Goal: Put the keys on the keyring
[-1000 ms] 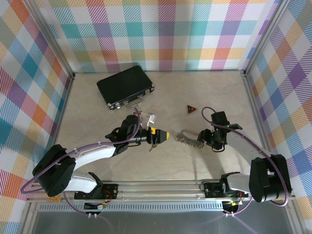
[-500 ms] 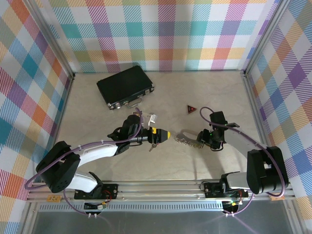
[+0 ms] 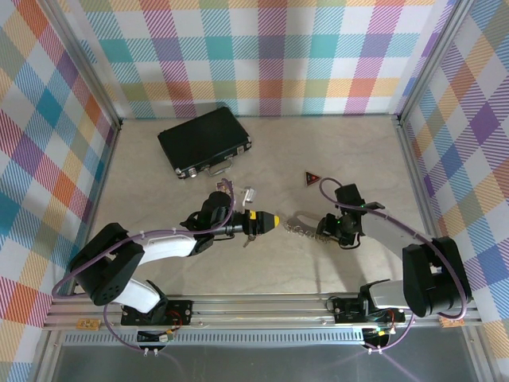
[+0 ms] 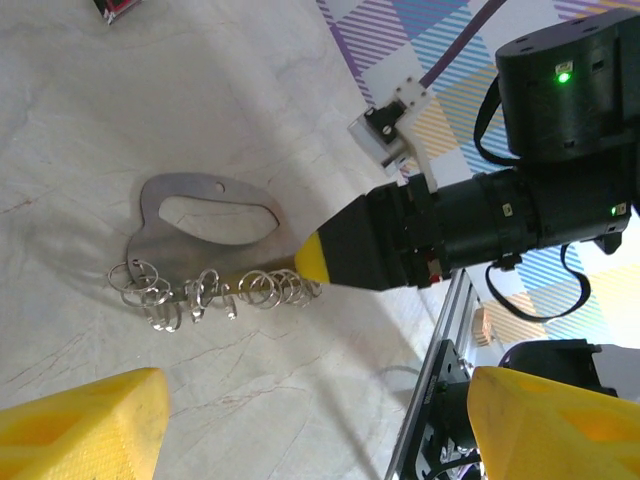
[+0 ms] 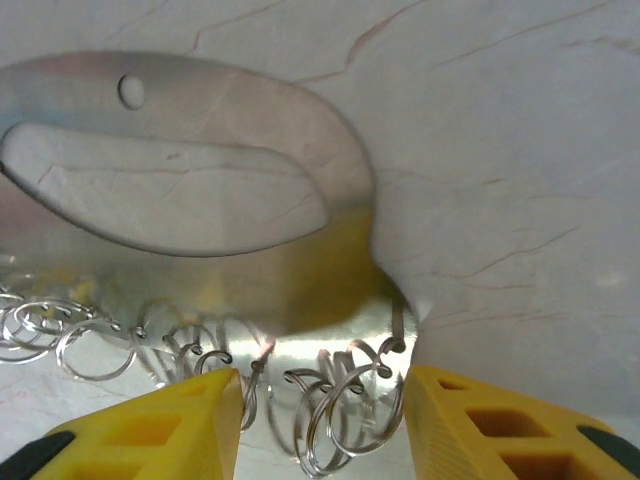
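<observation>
From above, one keyring (image 3: pixel 301 224) lies flat on the table (image 3: pixel 358 159). The right gripper (image 3: pixel 323 231) is at its right end. The left gripper (image 3: pixel 268 220) sits just left of it. Further left of the keyring, by the left gripper's wrist, lies one small item (image 3: pixel 248 237), too small for me to say what it is. Beyond the keyring there is one red triangle (image 3: pixel 312 178) nearby. One white plug (image 3: pixel 249 193) and one black case (image 3: pixel 205 142) lie off to the left.

From the left wrist, the left gripper (image 4: pixel 315 420) has its two yellow fingers spread wide, with nothing between them. It points at the keyring (image 4: pixel 210 258), a slotted plate with a row of small rings too tangled to count. The right gripper (image 4: pixel 318 265) has its yellow tip against the last rings in the row.

From the right wrist, the right gripper (image 5: pixel 315 385) is about half open. Its fingers (image 5: pixel 150 430) stand either side of a cluster of rings on the keyring (image 5: pixel 320 300) edge. I cannot tell whether they pinch the rings.
</observation>
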Action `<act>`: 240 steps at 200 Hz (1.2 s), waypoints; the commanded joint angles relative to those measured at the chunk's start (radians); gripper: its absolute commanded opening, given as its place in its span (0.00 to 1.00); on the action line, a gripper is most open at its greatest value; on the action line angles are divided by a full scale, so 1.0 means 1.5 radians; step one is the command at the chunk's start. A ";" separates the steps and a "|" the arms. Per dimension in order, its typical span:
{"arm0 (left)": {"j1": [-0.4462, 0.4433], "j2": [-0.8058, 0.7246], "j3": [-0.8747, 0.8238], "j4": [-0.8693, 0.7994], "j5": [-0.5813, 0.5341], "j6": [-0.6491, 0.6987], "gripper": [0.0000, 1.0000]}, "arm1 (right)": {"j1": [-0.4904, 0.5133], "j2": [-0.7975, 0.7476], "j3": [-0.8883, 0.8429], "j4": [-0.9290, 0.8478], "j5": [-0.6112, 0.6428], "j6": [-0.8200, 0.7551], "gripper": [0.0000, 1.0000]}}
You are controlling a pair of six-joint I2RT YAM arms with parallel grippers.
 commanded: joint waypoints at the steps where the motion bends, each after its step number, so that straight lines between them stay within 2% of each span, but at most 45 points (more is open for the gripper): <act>1: 0.006 -0.007 -0.006 0.031 0.012 -0.002 0.78 | 0.030 0.017 0.011 0.004 0.010 0.027 0.45; 79: 0.010 -0.003 0.000 0.027 0.012 0.005 0.78 | 0.141 0.036 0.051 -0.012 0.037 0.079 0.43; 123: 0.013 -0.020 -0.005 0.008 0.008 0.017 0.78 | 0.143 -0.011 0.065 -0.084 0.092 0.062 0.44; 170: 0.013 -0.056 -0.005 -0.046 -0.006 0.051 0.78 | 0.143 0.002 0.119 -0.173 0.178 0.002 0.43; 240: 0.013 -0.082 -0.003 -0.082 0.004 0.080 0.78 | 0.160 0.061 0.162 -0.196 0.154 -0.058 0.37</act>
